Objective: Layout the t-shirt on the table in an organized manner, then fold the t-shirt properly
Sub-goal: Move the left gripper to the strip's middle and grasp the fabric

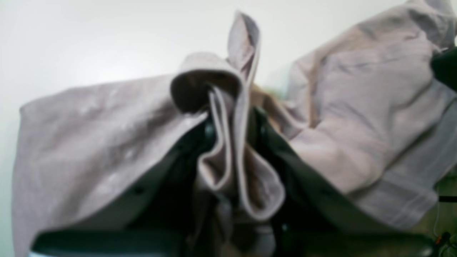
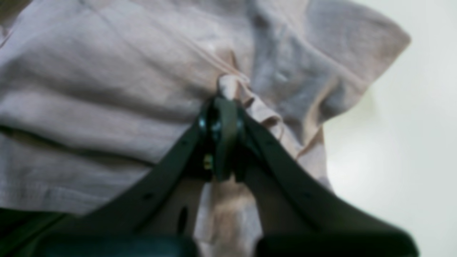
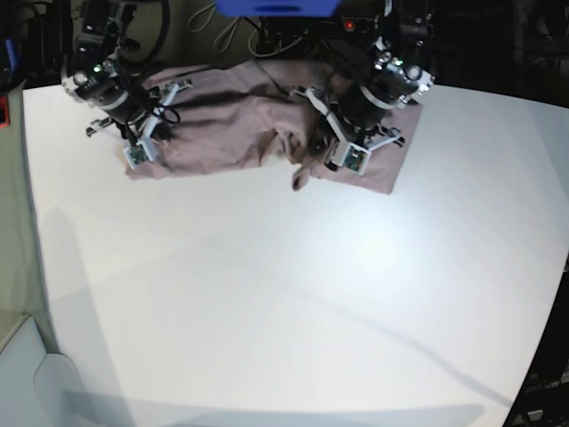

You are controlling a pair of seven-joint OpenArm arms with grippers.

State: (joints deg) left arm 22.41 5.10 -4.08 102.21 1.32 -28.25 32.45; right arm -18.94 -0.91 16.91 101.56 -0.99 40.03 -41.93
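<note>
In the left wrist view, the left gripper (image 1: 232,135) is seen from behind, its two dark arms converging on a bunch of the t-shirt (image 1: 96,142). The jaws are clenched on a folded hem of that cloth, which loops up above the tips and hangs down in a doubled fold between them. The rest of the cloth is spread to both sides, lifted and wrinkled, with the white desk (image 1: 89,35) behind it.

In the right wrist view, the right gripper (image 2: 223,117) is angled toward the cloth, and its jaws are pressed together on a small pinch of the t-shirt (image 2: 107,89) near a seam. A strip of cloth hangs down between the dark arms. The shirt fills most of the picture, and bare desk (image 2: 410,142) is seen at the right.

In the base view, both arms are reached down at the far edge of the desk (image 3: 284,311). The t-shirt (image 3: 231,124) is laid there in a rumpled band, its long axis running across the view from one gripper to the other. The right gripper (image 3: 140,142) is set at its end on the view's left, the left gripper (image 3: 342,147) near its end on the view's right. The near part of the desk is bare white.
</note>
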